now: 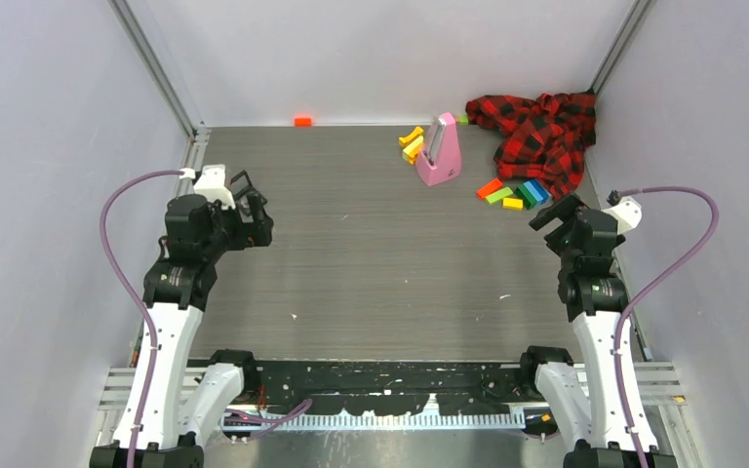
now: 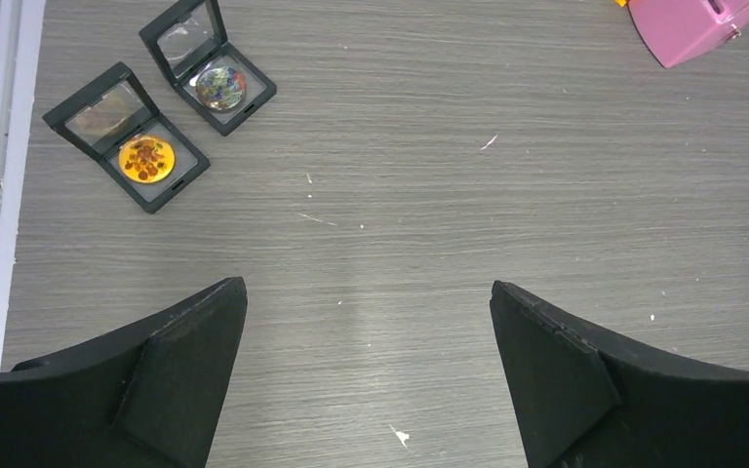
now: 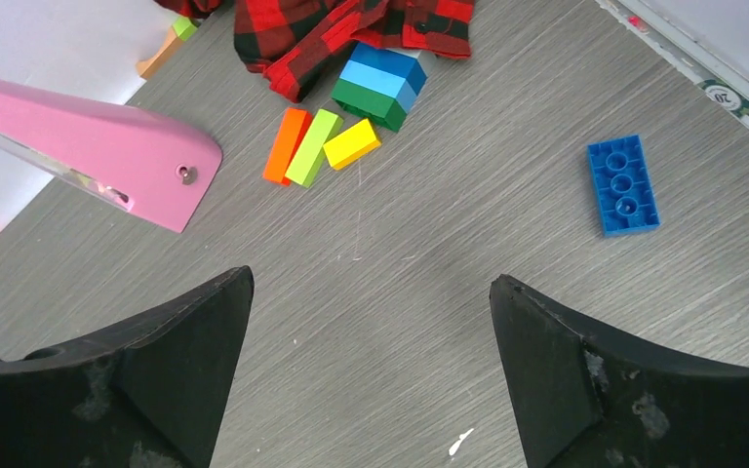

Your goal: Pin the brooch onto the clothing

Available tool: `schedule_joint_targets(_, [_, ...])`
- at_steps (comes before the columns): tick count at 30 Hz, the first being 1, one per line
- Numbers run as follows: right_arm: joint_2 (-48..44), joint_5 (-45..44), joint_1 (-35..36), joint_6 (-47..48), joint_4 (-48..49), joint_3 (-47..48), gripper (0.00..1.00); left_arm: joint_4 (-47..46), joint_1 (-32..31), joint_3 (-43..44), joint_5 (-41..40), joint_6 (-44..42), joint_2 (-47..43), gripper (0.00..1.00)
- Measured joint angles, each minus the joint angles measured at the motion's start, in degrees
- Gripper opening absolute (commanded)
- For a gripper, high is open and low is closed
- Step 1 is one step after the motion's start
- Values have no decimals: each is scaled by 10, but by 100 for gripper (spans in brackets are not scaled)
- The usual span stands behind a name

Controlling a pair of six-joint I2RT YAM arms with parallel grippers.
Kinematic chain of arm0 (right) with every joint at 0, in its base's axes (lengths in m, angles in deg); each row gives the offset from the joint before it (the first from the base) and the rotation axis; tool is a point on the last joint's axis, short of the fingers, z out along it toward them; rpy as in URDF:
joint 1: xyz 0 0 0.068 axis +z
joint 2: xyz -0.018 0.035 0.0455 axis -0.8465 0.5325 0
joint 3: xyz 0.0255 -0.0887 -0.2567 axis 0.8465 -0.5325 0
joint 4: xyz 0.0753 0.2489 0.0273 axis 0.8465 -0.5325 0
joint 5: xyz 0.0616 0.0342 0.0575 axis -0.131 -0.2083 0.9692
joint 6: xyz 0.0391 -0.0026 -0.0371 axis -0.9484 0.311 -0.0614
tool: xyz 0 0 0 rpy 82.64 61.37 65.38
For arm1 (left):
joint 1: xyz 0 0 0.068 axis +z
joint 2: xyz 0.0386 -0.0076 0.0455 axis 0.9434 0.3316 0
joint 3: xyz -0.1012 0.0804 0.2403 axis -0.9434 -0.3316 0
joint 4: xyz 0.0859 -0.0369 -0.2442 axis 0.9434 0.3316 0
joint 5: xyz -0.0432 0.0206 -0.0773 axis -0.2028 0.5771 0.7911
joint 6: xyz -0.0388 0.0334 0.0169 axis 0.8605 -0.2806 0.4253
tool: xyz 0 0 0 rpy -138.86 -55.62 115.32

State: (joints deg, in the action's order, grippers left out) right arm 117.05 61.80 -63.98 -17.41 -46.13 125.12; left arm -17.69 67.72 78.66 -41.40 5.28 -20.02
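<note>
Grey surface (image 1: 371,263), top view: you find the clothing (image 1: 541,132) at 2 o'clock. Left wrist view: left end effector (image 2: 369,375) spread apart, orange brooch (image 2: 146,159) at 10 o'clock. Right wrist view: right end effector (image 3: 371,375) spread apart, clothing at 12 o'clock.

grey table (image 1: 371,253) carries a crumpled checked shirt (image 1: 541,132), pink metronome (image 1: 439,151), coloured blocks (image 1: 512,192), two open black cases (image 2: 171,192).

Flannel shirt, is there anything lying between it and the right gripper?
Yes. Between the open right gripper and the shirt lie an orange brick, a lime brick and a yellow brick side by side, plus a blue-and-green stack at the shirt's edge. The pink metronome sits off to the left.
</note>
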Motion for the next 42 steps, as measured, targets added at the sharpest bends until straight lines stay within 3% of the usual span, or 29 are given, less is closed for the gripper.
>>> schedule_joint_targets(7, [38, -10, 0, -1, 8, 0, 99, 0, 0, -1, 0, 0, 14, 100])
schedule_joint_targets(15, [179, -6, 0, 2, 47, 24, 98, 0, 0, -7, -9, 1, 16, 100])
schedule_joint_targets(19, [313, -1, -3, 16, 47, 110, 93, 0, 0, -7, -8, 1, 23, 100])
schedule_joint_targets(27, [583, 43, -23, 52, 31, 339, 92, 1, 0, -7, -9, 1, 27, 100])
schedule_joint_targets(37, [750, 91, -22, 77, -3, 490, 91, 1, 0, -8, -10, 0, 27, 98])
schedule_joint_targets(42, [779, 108, -16, 69, -5, 519, 80, 1, 0, -8, -15, 0, 32, 98])
